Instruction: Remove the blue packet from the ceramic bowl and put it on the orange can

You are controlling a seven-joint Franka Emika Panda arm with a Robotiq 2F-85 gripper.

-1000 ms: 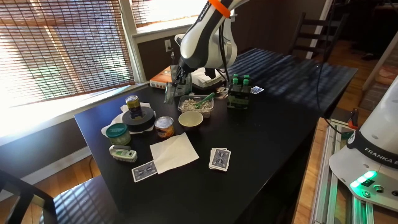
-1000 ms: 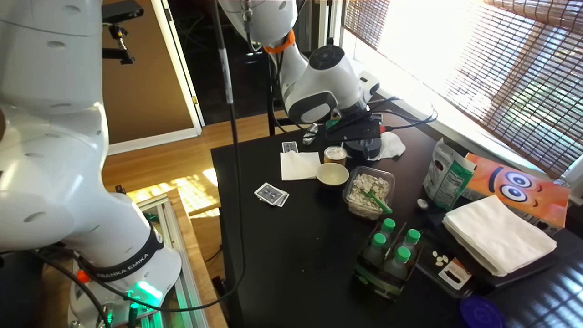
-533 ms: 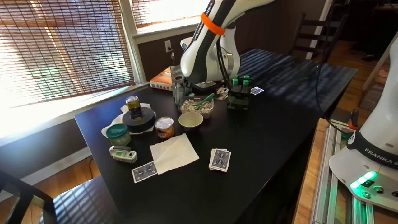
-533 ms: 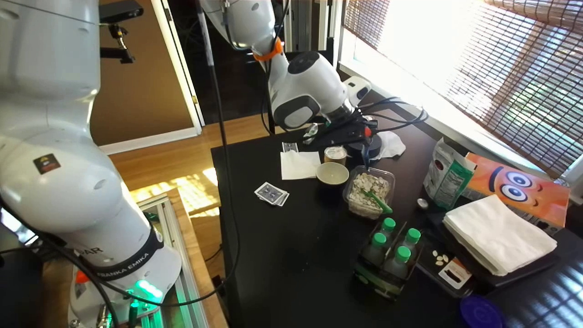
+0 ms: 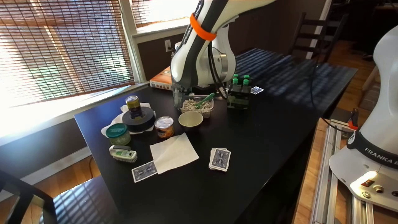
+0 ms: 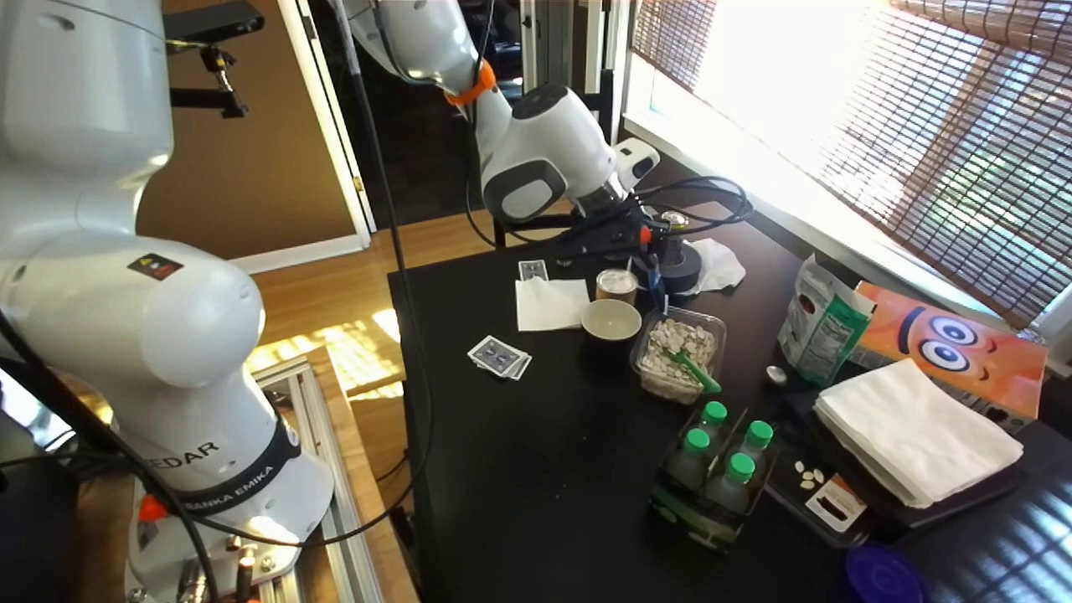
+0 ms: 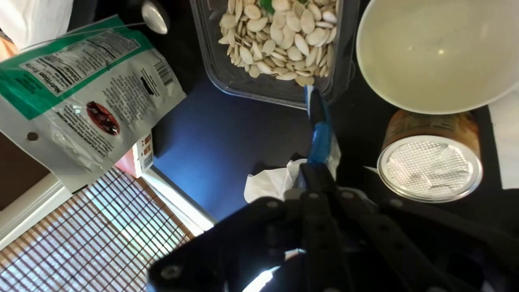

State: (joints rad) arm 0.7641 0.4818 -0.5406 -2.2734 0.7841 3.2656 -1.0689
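My gripper (image 7: 318, 176) is shut on the blue packet (image 7: 321, 142), which hangs from the fingertips. In the wrist view its far end overlaps the rim of the seed tub. The packet also shows in both exterior views (image 5: 178, 97) (image 6: 657, 283), where arm and cables mostly hide the fingers. The cream ceramic bowl (image 5: 191, 120) stands upright with nothing visible in it; it also shows in the wrist view (image 7: 438, 56). The orange can (image 5: 165, 129) stands beside the bowl, silver top up. In the wrist view the can (image 7: 432, 168) is right of the packet, apart from it.
A clear tub of seeds (image 6: 678, 352) with a green spoon stands beside the bowl. A black tape roll (image 5: 139, 121) holds a tall can (image 5: 133, 105). Nearby are a green-lidded jar (image 5: 118, 134), brush (image 5: 123, 154), white napkin (image 5: 174, 152), cards (image 5: 220, 159) and bottle carrier (image 6: 712, 477).
The gripper, holding the packet, has moved lower and, in an exterior view, leftward near the can and bowl. The base light has turned from green to white. The bowl and can have not moved.
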